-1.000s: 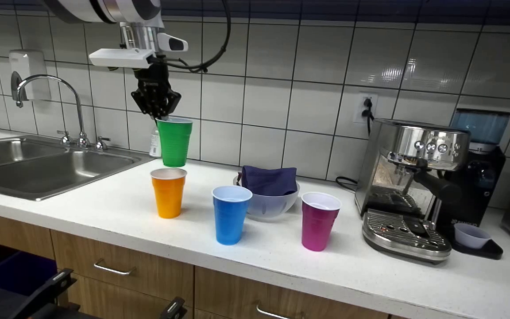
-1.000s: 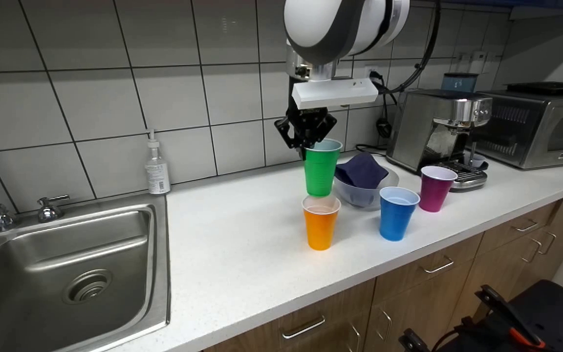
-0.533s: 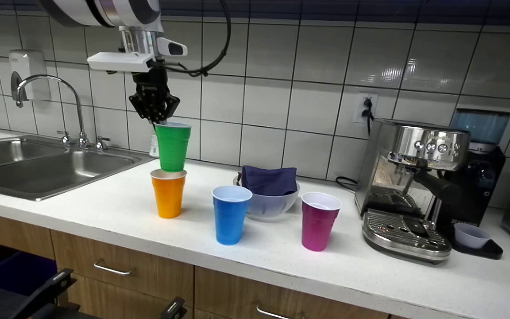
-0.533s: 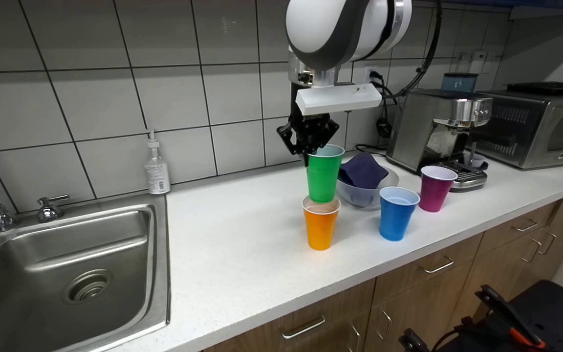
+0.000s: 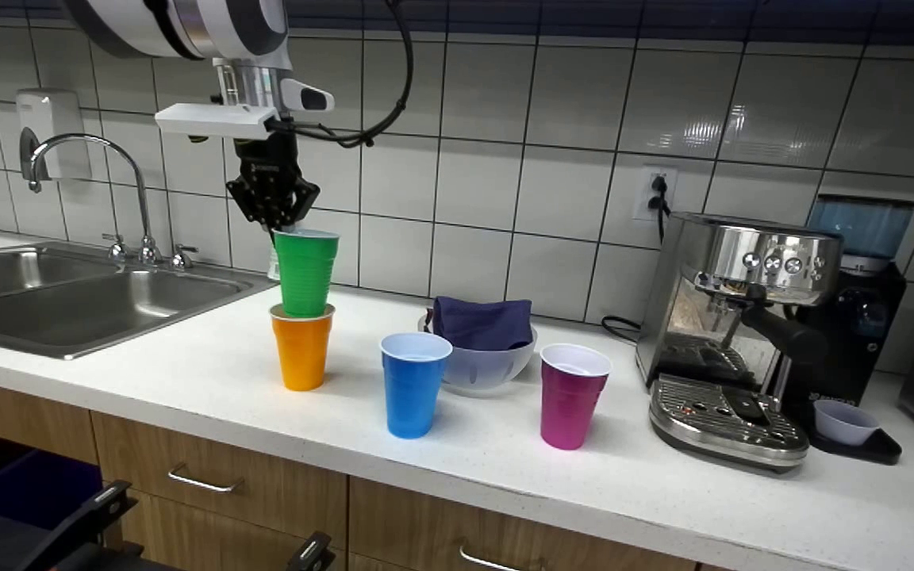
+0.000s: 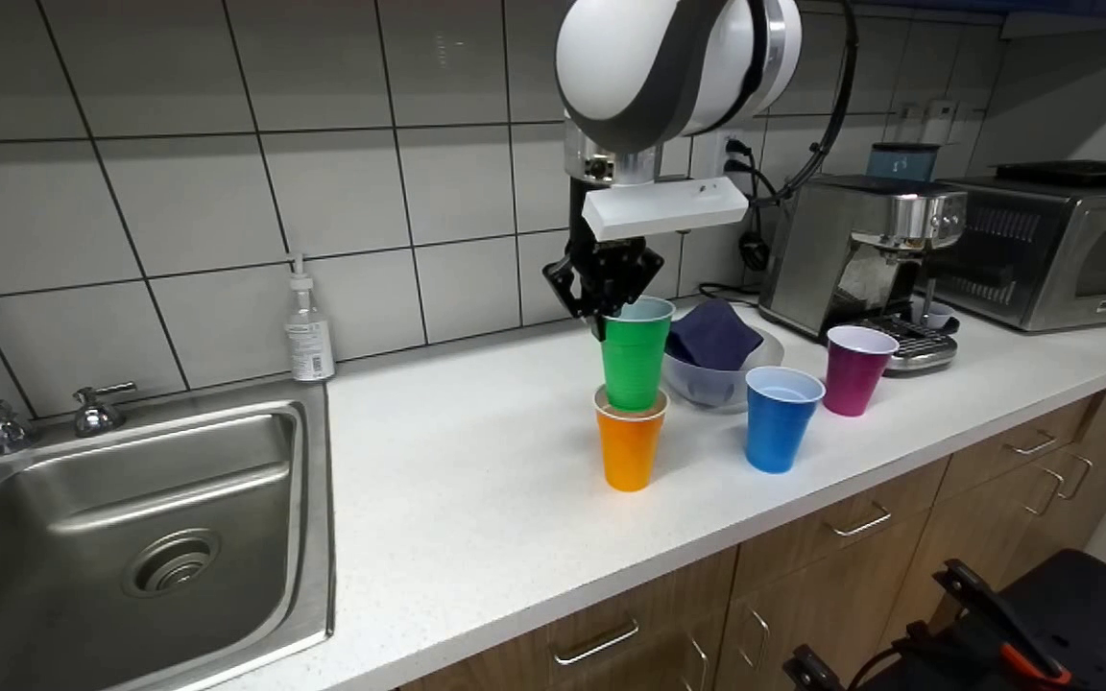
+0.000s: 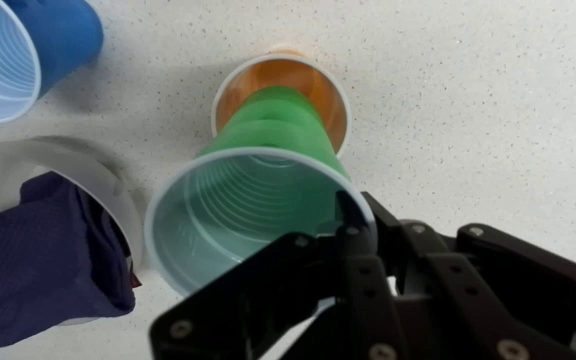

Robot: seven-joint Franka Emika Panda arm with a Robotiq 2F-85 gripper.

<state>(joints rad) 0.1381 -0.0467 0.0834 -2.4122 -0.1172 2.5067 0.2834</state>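
Observation:
My gripper [image 5: 276, 228] is shut on the rim of a green cup [image 5: 306, 274], with one finger inside the wall and one outside, as the wrist view shows [image 7: 360, 220]. The green cup hangs nearly upright over an orange cup [image 5: 302, 354] on the counter; both also show in an exterior view [image 6: 630, 451]. In the wrist view the green cup's base lies within the orange cup's mouth [image 7: 278, 72]. It is at about rim level; I cannot tell whether the cups touch. A blue cup [image 5: 415, 396] and a purple cup [image 5: 572, 404] stand upright nearby.
A clear bowl [image 5: 489, 369] with a dark blue cloth [image 5: 481, 323] stands behind the blue cup. A sink [image 6: 316, 537] and soap bottle [image 6: 308, 336] are on one side. An espresso machine [image 5: 750, 262] and microwave [image 6: 1023, 240] are on the other. A tiled wall stands behind.
My gripper and the green cup have moved down. The green cup's base has come from just above the orange cup to its mouth. The other cups have not moved.

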